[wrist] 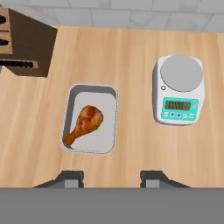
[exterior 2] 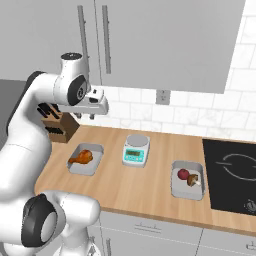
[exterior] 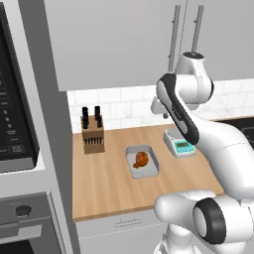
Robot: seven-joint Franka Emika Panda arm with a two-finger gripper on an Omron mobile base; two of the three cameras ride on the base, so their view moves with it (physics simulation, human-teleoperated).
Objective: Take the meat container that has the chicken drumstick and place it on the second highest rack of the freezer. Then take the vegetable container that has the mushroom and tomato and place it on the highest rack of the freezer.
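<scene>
Hovering high above the wooden counter (exterior 2: 150, 187), well clear of everything on it: gripper (wrist: 111, 177) pointing downward, its two dark fingertips (wrist: 70, 177) standing apart with an open gap between them, pinching nothing, touching nothing. In the right base view, hanging near the white tiled wall (exterior 2: 200, 117), below the upper cabinets (exterior 2: 165, 40).

Lying directly beneath the hand: the meat container (wrist: 109, 98), a shallow pale grey tray resting flat on the counter. Inside it, the chicken drumstick (wrist: 84, 124), glossy orange-brown, plump end toward the tray's middle, narrow end angling toward one corner. Same tray appearing in the left base view (exterior: 151, 158) with the drumstick (exterior: 141, 159) in it, and in the right base view (exterior 2: 95, 150) with the drumstick (exterior 2: 82, 158).

Sitting just beside that tray, apart from it: a small kitchen scale (wrist: 179, 89) with a round grey plate and a teal display panel. Standing on the tray's other side, toward the wall: a wooden knife block (wrist: 28, 43) with dark handles.

Resting farther along the counter past the scale, near the black cooktop (exterior 2: 232, 175): the vegetable container (exterior 2: 200, 172), holding the tomato (exterior 2: 183, 174) and a brown-capped mushroom (exterior 2: 194, 180) touching side by side.
</scene>
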